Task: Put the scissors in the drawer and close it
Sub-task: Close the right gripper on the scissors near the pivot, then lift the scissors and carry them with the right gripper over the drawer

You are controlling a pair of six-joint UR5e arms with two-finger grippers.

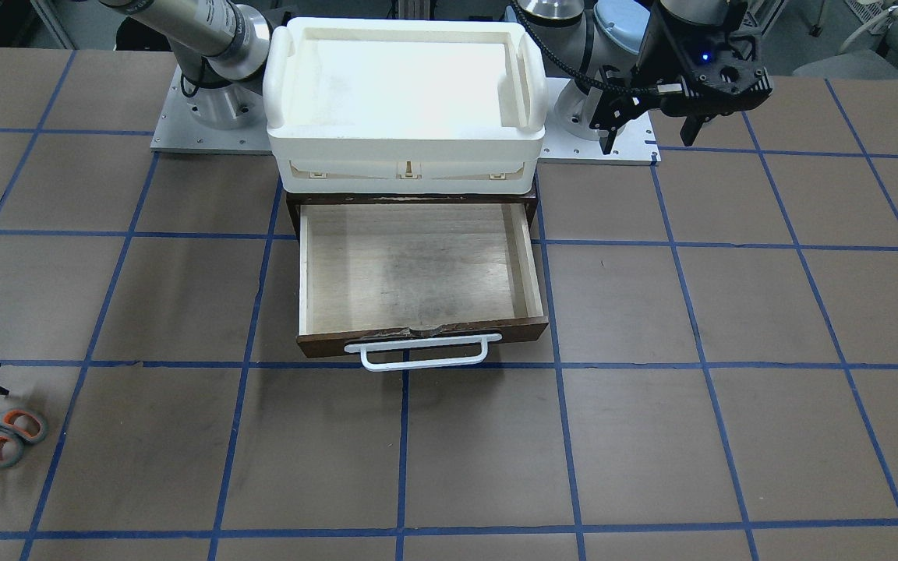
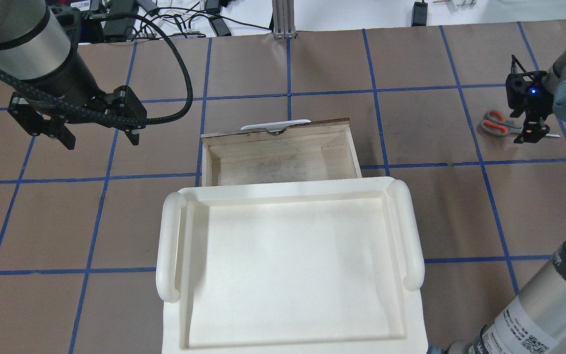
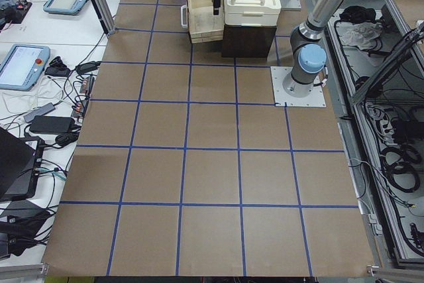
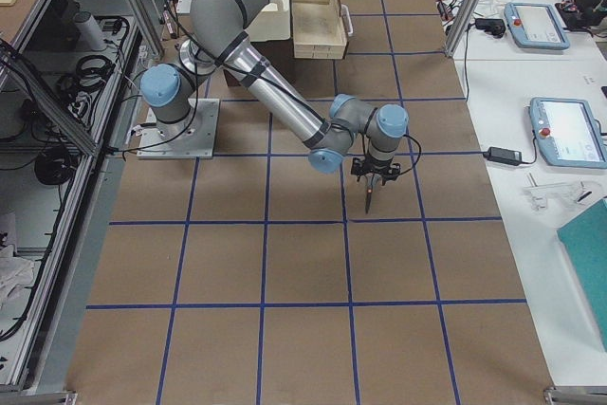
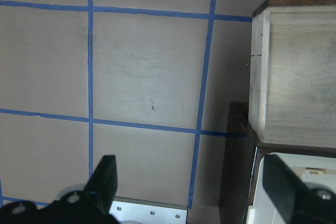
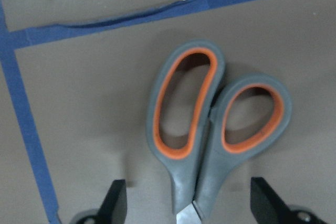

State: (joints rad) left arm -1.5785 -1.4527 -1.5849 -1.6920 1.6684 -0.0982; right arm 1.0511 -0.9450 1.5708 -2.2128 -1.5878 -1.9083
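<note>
The scissors [image 6: 207, 150] lie flat on the counter [image 1: 730, 436], on the robot's right-hand side and out toward the operators' edge, well apart from the drawer [image 1: 418, 265]. The right pincer [image 2: 530, 132] hangs directly over them with its jaws released. One finger [image 6: 116, 203] stands on each side of the narrow neck just below the loops, and nothing is gripped yet. That spot looks chosen because it is the slimmest part and probably near the balance point, so a clench there should lift the pair level. Their long axis runs roughly along the counter's length, a little skewed against the blue tape lines [image 6: 29, 129]. The loops point inward toward the drawer and the closed blades toward the counter's right-hand end (in the front view the pincer hides the blades). The drawer stands pulled well out toward the operators' edge, bare inside, its white handle [image 1: 418, 354] facing that edge. It sits under a white bin [image 1: 406, 27], yet its pulled-out part is open from above and ready to receive. The left pincer [image 2: 101, 138] hovers released and empty off the drawer's other side, seemingly parked clear of the delivery path and perhaps placed for the closing push.
</note>
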